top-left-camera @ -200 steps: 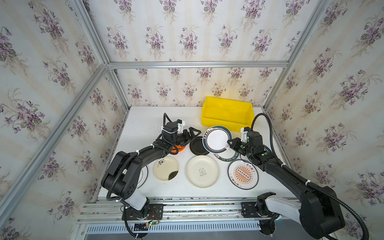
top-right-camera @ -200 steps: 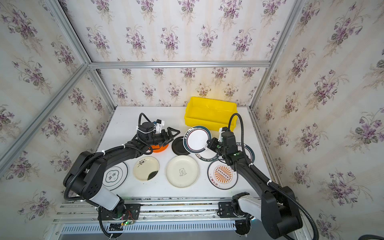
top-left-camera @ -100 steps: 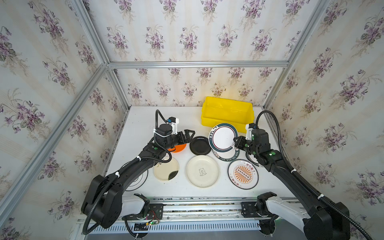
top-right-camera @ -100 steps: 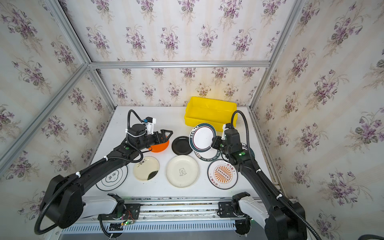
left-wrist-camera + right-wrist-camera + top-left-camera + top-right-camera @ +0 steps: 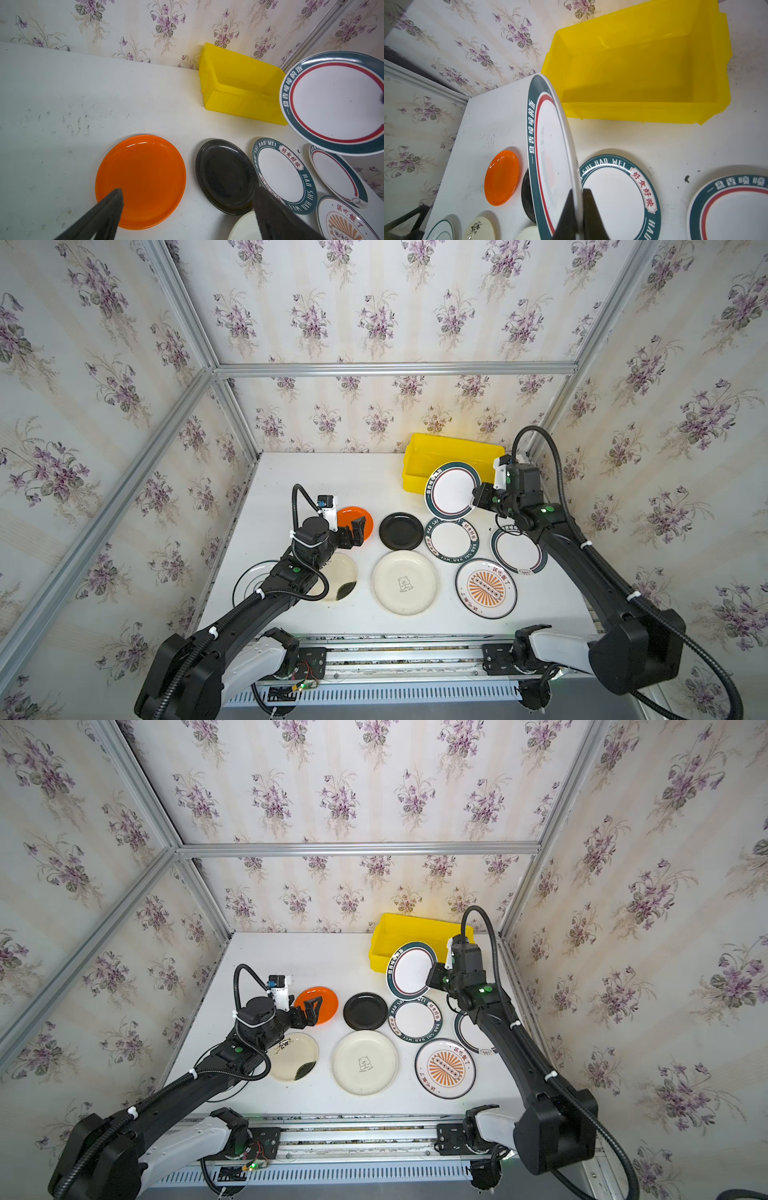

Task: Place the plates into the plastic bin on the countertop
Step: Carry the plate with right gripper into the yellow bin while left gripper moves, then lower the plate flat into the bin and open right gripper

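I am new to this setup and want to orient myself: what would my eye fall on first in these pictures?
First, the round white plate with a dark green lettered rim, held steeply tilted in the shut right claw just before the bright yellow rectangular plastic bin, which looks empty, at the far right. Then the glossy round orange plate lying flat further left, with the open left claw hanging at its near edge.

A lab booth: floral wallpaper (image 5: 374,315), aluminium frame (image 5: 395,369), countertop (image 5: 332,477).

White plate (image 5: 550,145) in the right gripper (image 5: 577,194) half hides the black plate (image 5: 526,197) — cream plate (image 5: 243,227) by the left gripper (image 5: 188,193) is cut off.
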